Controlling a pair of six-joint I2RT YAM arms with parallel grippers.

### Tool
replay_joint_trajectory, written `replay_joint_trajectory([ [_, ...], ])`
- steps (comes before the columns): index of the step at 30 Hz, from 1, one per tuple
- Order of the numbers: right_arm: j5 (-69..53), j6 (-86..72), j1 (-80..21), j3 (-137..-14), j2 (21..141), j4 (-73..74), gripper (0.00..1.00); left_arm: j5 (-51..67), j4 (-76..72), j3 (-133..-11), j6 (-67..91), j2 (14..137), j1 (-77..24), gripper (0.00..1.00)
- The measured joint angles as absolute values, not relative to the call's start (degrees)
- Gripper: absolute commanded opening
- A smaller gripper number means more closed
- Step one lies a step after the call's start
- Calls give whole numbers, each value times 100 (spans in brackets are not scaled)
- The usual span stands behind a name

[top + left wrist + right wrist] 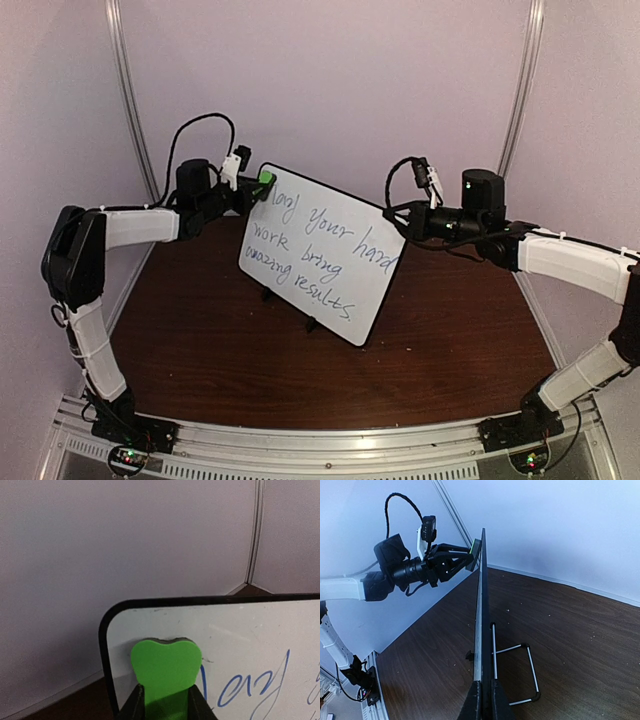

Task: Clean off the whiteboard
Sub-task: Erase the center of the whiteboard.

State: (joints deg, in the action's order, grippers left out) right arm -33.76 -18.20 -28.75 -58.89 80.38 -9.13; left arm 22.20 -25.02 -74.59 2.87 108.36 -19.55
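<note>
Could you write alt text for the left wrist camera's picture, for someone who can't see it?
A green eraser, pinched in the left gripper, rests against the top-left corner of a black-framed whiteboard. Blue handwriting begins to its right; a pale wall stands behind.

Right hand [484, 692] pinching whiteboard [480, 620] edge; left hand [471, 556] holds green eraser [475, 547] against top corner.

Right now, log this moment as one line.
left gripper: shut on green eraser, at white black-framed whiteboard top corner | right gripper: shut on whiteboard edge | blue handwriting: unerased
</note>
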Motion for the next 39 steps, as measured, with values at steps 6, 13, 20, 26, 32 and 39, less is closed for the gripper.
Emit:
replay_joint_trajectory([
  [6, -3420, -1778, -2877, -5892, 8038, -906, 0, 2132, -2082, -7996, 180, 10864, -2091, 17],
  [13, -3369, -1831, -2877, -5951, 8062, -825, 0, 2058, -2121, -7343, 156, 10739, -2099, 17],
  [20, -3286, -1946, -2875, -5977, 8079, -755, 0, 2014, -1981, -7011, 154, 10728, -2099, 17],
  [26, -3269, -1949, -2875, -5988, 8106, -740, 0, 2016, -1286, -7629, 141, 10812, -2102, 18],
  [32, -3319, -1837, -2893, -6007, 8112, -731, 0, 2010, -939, -8416, 137, 10919, -2134, 17],
  [39, -3286, -1839, -2897, -6049, 8130, -663, 0, 1894, -1186, -7797, 145, 10774, -2246, 17],
])
